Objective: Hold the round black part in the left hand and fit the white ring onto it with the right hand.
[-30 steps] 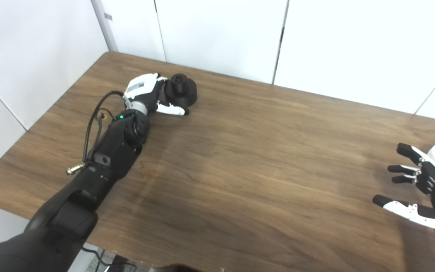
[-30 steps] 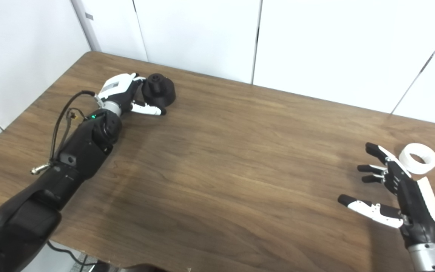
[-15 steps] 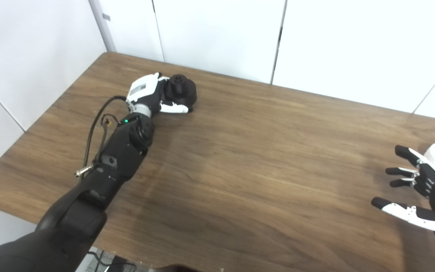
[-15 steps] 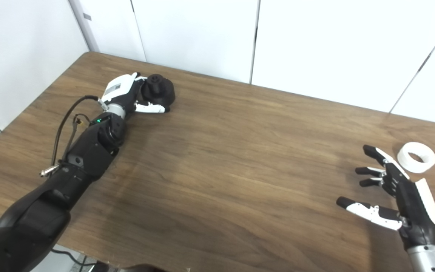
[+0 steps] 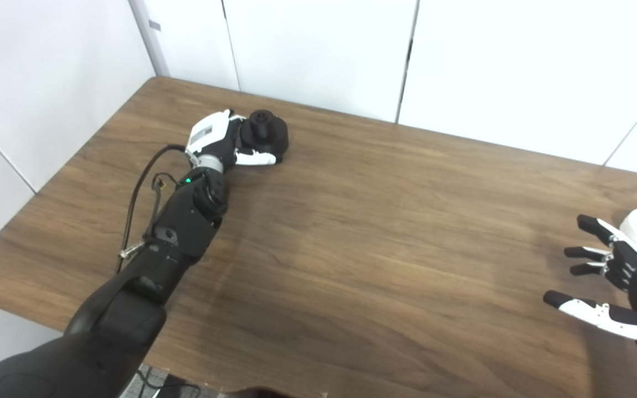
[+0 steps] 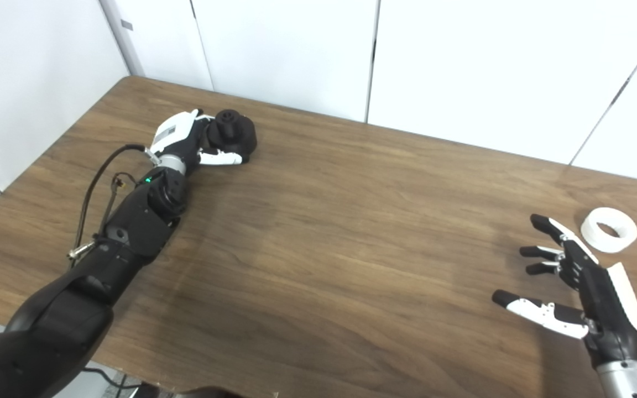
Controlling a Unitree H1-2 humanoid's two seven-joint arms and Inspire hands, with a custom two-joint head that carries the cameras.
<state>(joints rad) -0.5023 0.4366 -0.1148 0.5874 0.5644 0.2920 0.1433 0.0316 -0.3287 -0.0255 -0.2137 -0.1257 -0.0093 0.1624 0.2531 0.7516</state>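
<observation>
The round black part [image 5: 266, 134], with a small knob on top, rests on the table at the far left. My left hand [image 5: 224, 141] is open around its left side, thumb along its front; it also shows in the right eye view [image 6: 194, 141]. The white ring [image 6: 609, 230] lies flat on the table at the far right. My right hand [image 6: 573, 287] is open and empty, fingers spread, just left of and in front of the ring, not touching it.
The wooden table [image 5: 385, 232] has its front edge near the bottom of the view and white wall panels behind it. A black cable [image 5: 141, 188] loops off my left forearm.
My left hand has turned a little around the black part, thumb now against it. My right hand has barely moved. The camera has shifted slightly.
</observation>
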